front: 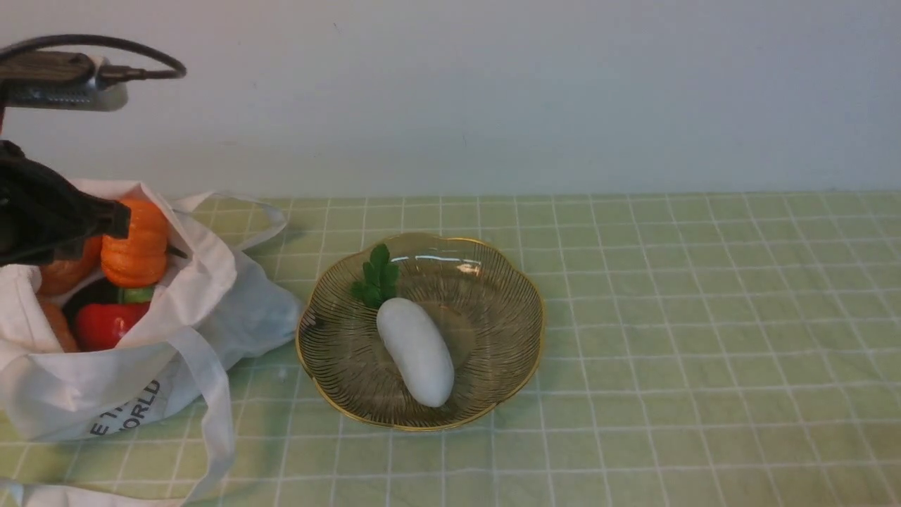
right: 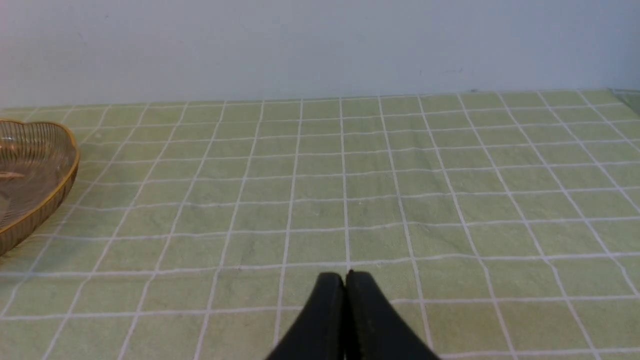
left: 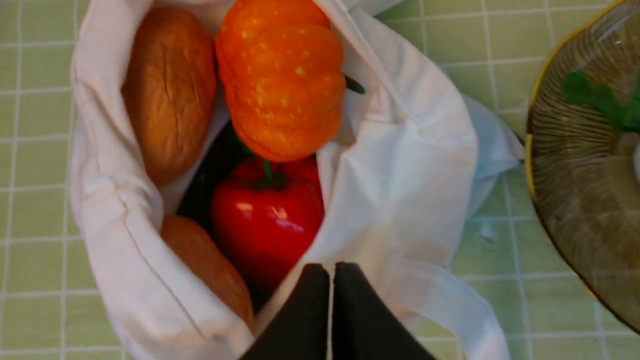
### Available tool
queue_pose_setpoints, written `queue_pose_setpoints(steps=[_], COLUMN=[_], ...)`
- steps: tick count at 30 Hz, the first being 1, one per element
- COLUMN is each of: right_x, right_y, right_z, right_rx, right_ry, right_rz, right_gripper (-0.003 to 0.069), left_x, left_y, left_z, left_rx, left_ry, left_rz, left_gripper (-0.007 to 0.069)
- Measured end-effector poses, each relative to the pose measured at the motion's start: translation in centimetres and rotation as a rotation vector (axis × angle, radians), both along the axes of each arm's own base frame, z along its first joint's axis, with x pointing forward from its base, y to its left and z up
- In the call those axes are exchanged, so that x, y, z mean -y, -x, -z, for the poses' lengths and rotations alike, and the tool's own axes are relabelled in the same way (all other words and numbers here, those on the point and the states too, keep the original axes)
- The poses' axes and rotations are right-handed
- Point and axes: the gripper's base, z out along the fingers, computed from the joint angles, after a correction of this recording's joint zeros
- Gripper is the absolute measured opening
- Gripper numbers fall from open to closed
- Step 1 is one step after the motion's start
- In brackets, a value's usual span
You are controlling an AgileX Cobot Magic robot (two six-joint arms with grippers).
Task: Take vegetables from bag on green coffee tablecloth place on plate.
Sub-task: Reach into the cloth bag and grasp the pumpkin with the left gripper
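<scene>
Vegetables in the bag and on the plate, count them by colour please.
Orange: 1, pumpkin, in the bag
Red: 1, pepper, in the bag
Brown: 2, round ones, in the bag
White: 1, radish, on the plate
Dark: 1, mostly hidden, in the bag
Total: 6 showing

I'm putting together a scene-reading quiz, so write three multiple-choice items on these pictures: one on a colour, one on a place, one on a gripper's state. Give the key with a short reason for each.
1. The pepper in the bag is: A yellow; B red; C purple.
2. The white radish lies: A in the bag; B under the bag; C on the plate.
3. The left gripper is: A shut, holding nothing; B wide open; C shut on the pepper.

Key:
1 B, the left wrist view shows it glossy red.
2 C, it lies across the plate's middle, leaves attached.
3 A, its fingers meet with nothing between them.
</scene>
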Motion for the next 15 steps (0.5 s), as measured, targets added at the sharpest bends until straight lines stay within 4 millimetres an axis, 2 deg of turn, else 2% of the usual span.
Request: queue_pose_setpoints(steps=[5,7,8,9,10,13,15], right_x=[0.0,0.0,0.0,0.0,0.0,0.0,0.0], right_y=[0.0,0.0,0.0,0.0,0.0,0.0,0.0], right_z=[0.0,0.0,0.0,0.0,0.0,0.0,0.0], right_rx=[0.000,0.000,0.000,0.000,0.000,0.000,0.000], right_ry=[0.000,0.000,0.000,0.000,0.000,0.000,0.000], right_rz=[0.000,0.000,0.000,0.000,0.000,0.000,0.000], right_gripper=[-0.0015,-0.0015,-0.0015,-0.0015,-0.0015,-0.0015,-0.0015], left_x=[-0.5,-0.5,-0.5,-0.5,-0.5,-0.4,-0.4], left_y=[-2.2,-3.3,-3.4,-4.1,-4.2,-5.0,-5.9], left_z=[2.0,3.1,3.1,3.7,3.8,4.4,5.0], left_rx=[-0.004,0.003,0.005,0.017,0.022,0.052,0.086], left_ry=[-0.077,-0.086,-0.086,-0.085,-0.085,-0.085,-0.091], left_rz=[0.027,0.036,0.037,0.041,0.042,0.049,0.060], left_gripper=[0.0063,0.0158,0.0166,0.0240,0.0260,0.0398,0.0540])
